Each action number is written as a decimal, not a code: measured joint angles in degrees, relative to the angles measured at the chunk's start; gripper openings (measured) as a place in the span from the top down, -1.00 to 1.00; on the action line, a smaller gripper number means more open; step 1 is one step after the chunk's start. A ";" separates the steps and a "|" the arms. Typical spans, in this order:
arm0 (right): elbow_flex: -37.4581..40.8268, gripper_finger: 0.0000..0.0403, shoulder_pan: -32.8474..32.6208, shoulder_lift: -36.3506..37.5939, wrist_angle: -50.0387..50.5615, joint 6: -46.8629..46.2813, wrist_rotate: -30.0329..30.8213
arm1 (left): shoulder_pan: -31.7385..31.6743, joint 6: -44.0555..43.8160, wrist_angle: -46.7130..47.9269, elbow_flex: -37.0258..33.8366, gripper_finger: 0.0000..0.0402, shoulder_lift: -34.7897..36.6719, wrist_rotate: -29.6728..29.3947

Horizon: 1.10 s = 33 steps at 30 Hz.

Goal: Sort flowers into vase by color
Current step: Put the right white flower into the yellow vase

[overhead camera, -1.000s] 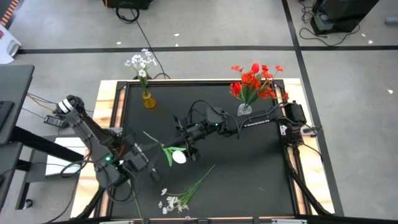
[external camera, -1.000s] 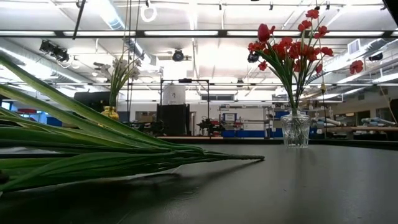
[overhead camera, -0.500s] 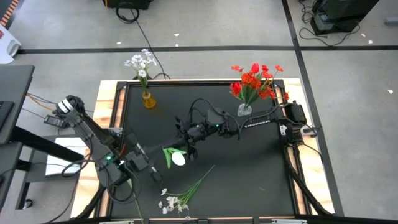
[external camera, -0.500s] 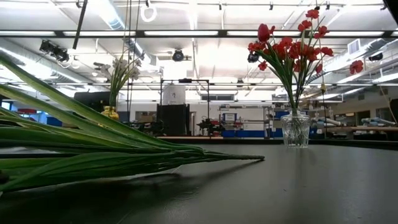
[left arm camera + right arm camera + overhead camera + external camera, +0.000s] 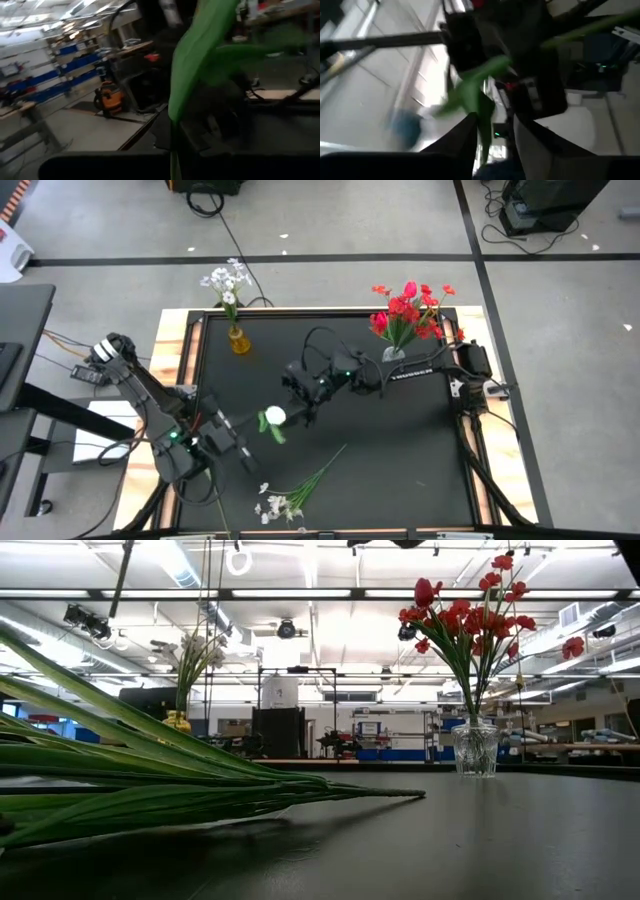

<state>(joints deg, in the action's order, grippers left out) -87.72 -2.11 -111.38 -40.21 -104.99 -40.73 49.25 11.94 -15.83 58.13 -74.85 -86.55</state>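
A white-bloomed flower (image 5: 272, 418) on a thin green stem hangs between my two grippers above the table's middle. My left gripper (image 5: 238, 432) is shut on its stem (image 5: 173, 150). My right gripper (image 5: 299, 406) is open just right of the bloom. Its fingers (image 5: 466, 141) stand on either side of a leaf tip; whether they touch it, I cannot tell. A yellow vase (image 5: 239, 341) with white flowers (image 5: 226, 280) stands at the far left. A glass vase (image 5: 393, 356) with red flowers (image 5: 409, 310) stands at the far right. My left gripper pinches the flower's thin green stem (image 5: 173, 156) between its two fingers, away from the bloom. The fingers come level from the table's left and lie across the stem. The flower is lifted clear of the table, its bloom (image 5: 272, 418) pointing toward my right gripper.
A white sprig (image 5: 290, 498) lies flat near the table's front edge; its long green leaves (image 5: 150, 780) fill the left of the low view. The black mat has a wooden rim (image 5: 170, 340). Cables run over the right arm (image 5: 420, 370).
My left gripper has taken hold of the flower's stem. My right gripper has rolled about its own axis and shifted slightly toward the far edge. The white bloom has swung from below the right gripper toward the table's left and far side.
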 joint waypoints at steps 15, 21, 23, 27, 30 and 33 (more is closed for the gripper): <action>0.18 0.26 0.45 3.02 -10.55 24.67 -0.23 | -6.71 -11.56 0.95 -0.02 0.94 4.64 -3.54; 1.60 0.29 1.46 7.58 -5.31 43.15 0.51 | -14.10 -11.36 1.02 -0.02 0.94 9.46 -0.32; 1.60 0.30 1.46 10.27 -2.75 50.16 0.68 | -15.99 -11.32 1.01 -0.02 0.94 11.24 0.78; 1.49 0.30 0.40 16.85 14.11 71.12 4.54 | -20.02 -11.77 3.47 -0.01 0.94 13.85 1.51; 1.52 0.30 -0.93 20.58 28.73 90.98 14.19 | -25.48 -16.23 8.71 0.01 0.94 14.81 5.84; 1.53 0.30 -1.84 21.92 34.56 103.87 26.88 | -32.17 -24.88 16.96 0.00 0.94 14.37 10.20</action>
<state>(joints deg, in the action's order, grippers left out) -86.19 -3.95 -89.46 -5.65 -1.12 -13.85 17.08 -12.94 1.13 58.13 -60.48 -76.34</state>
